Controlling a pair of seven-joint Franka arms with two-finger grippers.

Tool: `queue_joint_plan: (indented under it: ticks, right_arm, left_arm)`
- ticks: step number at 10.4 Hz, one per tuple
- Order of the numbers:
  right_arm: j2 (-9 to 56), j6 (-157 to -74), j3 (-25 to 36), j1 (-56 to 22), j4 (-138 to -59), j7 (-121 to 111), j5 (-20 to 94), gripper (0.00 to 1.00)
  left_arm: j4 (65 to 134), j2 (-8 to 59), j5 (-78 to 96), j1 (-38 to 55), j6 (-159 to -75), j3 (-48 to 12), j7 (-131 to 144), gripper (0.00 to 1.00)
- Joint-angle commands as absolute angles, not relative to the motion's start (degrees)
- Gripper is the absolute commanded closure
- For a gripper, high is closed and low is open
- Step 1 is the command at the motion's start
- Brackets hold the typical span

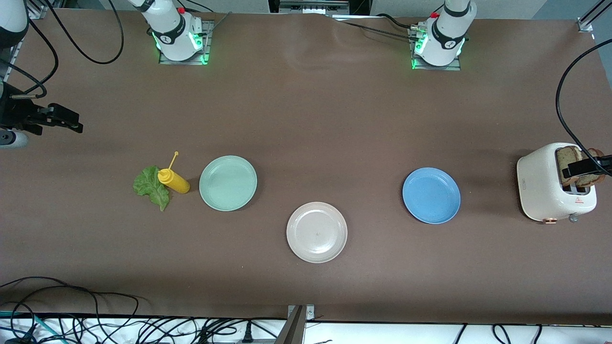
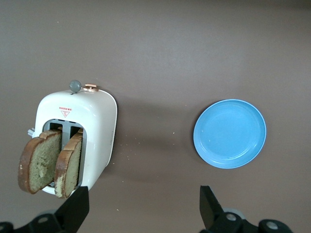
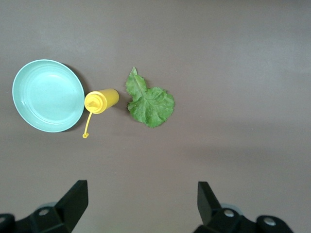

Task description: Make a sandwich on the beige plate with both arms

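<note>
The beige plate [image 1: 316,232] lies bare near the middle of the table, nearer the front camera than the other plates. Two brown bread slices [image 1: 575,165] [image 2: 41,160] stand up out of a white toaster [image 1: 550,184] [image 2: 95,124] at the left arm's end. A green lettuce leaf [image 1: 152,186] [image 3: 149,102] lies flat toward the right arm's end. My left gripper [image 1: 593,165] [image 2: 144,204] hangs open over the toaster, holding nothing. My right gripper [image 1: 71,122] [image 3: 141,201] hangs open over bare table at the right arm's end, holding nothing.
A yellow squeeze bottle [image 1: 173,180] [image 3: 102,100] lies between the lettuce and a mint green plate [image 1: 228,183] [image 3: 47,95]. A blue plate [image 1: 431,195] [image 2: 230,133] sits between the beige plate and the toaster. Black cables hang at both table ends.
</note>
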State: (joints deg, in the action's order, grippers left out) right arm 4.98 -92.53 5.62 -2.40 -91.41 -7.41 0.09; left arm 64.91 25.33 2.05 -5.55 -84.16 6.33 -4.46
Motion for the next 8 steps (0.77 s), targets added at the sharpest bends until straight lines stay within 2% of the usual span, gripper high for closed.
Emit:
queue_joint_plan:
  ticks: [1,8]
  right_arm:
    - [5.6,-92.0,5.4,-2.3,-89.9,-7.4,0.9,0.0]
    - [5.6,-92.1,5.4,-2.2,-89.9,-7.3,0.9,0.0]
  left_arm:
    - [65.9,24.6,1.9,-5.4,-84.7,6.8,-5.6,0.0]
    - [65.9,27.4,1.6,-12.1,-85.3,7.2,-15.8,0.01]
